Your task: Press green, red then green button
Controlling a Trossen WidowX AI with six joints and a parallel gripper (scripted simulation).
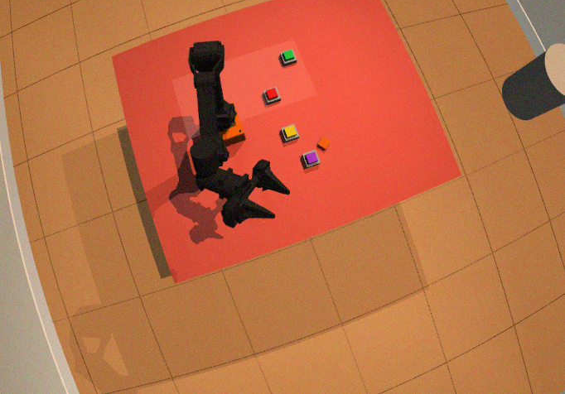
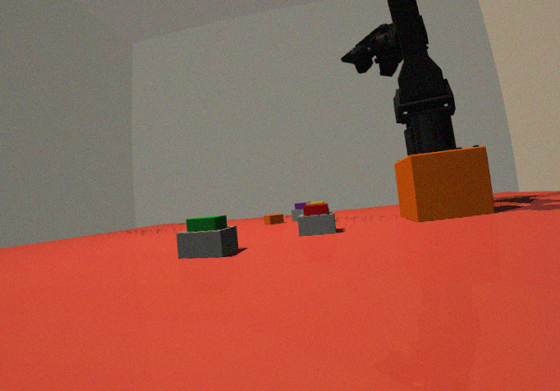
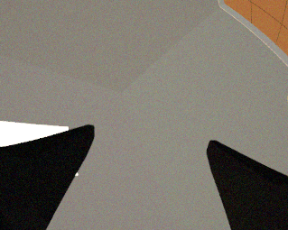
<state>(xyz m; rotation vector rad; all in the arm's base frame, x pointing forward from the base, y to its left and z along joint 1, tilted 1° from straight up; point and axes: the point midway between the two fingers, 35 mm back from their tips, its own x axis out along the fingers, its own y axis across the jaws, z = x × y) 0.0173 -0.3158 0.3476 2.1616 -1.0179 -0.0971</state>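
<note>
- The green button (image 1: 288, 55) (image 2: 206, 223) stands at the far side of the red mat (image 1: 377, 83) (image 2: 280, 306); the red button (image 1: 272, 93) (image 2: 316, 209) sits nearer the arm's base.
- Both likely give springily; press each cap's centre straight down, no grasp needed.
- The gripper (image 1: 282, 204) (image 2: 351, 65) (image 3: 152, 139) hangs above the mat, fingers spread nearly full, holding and touching nothing.

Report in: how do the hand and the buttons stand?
Hand open, raised, nothing held. Green button and red button both up, untouched by the hand. Nothing resting on either.
</note>
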